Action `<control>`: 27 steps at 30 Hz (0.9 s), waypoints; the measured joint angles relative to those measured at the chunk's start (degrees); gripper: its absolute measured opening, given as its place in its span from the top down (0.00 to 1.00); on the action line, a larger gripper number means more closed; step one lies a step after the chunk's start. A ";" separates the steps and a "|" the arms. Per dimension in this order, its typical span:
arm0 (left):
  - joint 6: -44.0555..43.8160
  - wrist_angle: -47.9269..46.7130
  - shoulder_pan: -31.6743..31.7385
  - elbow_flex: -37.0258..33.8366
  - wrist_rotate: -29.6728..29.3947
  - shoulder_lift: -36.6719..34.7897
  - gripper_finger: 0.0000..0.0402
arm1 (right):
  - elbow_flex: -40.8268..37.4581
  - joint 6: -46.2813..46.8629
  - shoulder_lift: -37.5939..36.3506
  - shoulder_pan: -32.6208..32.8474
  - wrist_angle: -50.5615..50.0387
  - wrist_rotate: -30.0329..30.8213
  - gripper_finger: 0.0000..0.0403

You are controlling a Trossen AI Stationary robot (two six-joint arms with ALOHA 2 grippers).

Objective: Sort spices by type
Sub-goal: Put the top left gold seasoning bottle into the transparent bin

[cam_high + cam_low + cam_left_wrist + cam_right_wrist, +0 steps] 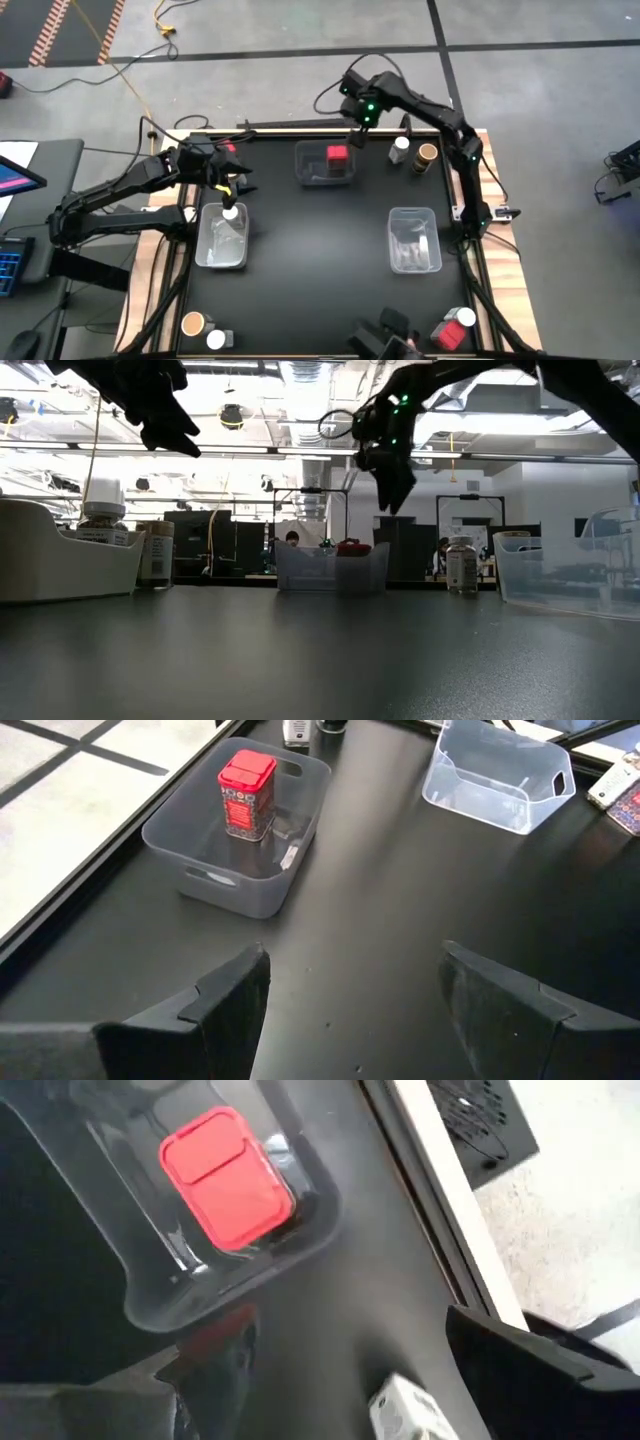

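A red square-topped spice (337,155) (226,1177) stands upright in the clear bin (310,170) at the far middle. My right gripper (362,120) (330,1380) hangs open above the table's far edge, just right of that bin, with nothing between its fingers. A white-capped jar (401,146) and a brown-lidded jar (427,155) stand on the table at the far right. Another white-capped jar (231,212) stands in the left bin (215,250). My left gripper (235,185) (350,1010) hovers open just beyond that bin, empty.
An empty clear bin (414,240) sits right of centre. At the near left stand a tan-lidded jar (193,323) and a white-capped jar (216,339); at the near right a red container (447,335) and a white-capped jar (465,318). The table's middle (320,240) is bare.
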 joint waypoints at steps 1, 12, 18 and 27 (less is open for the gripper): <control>-0.41 0.01 -0.01 0.00 0.00 0.00 0.32 | -0.02 1.00 -1.07 -0.12 -0.16 0.00 0.14; -1.91 0.06 0.00 0.00 0.00 0.00 0.32 | -4.21 11.61 -15.63 2.43 -1.05 6.98 0.16; -2.28 0.40 0.00 0.00 -0.13 0.00 0.32 | -11.89 16.31 -23.79 4.90 -0.51 7.28 0.17; -5.15 0.43 -0.01 0.00 -1.20 0.01 0.32 | -32.67 24.45 -37.07 8.98 7.55 10.47 0.17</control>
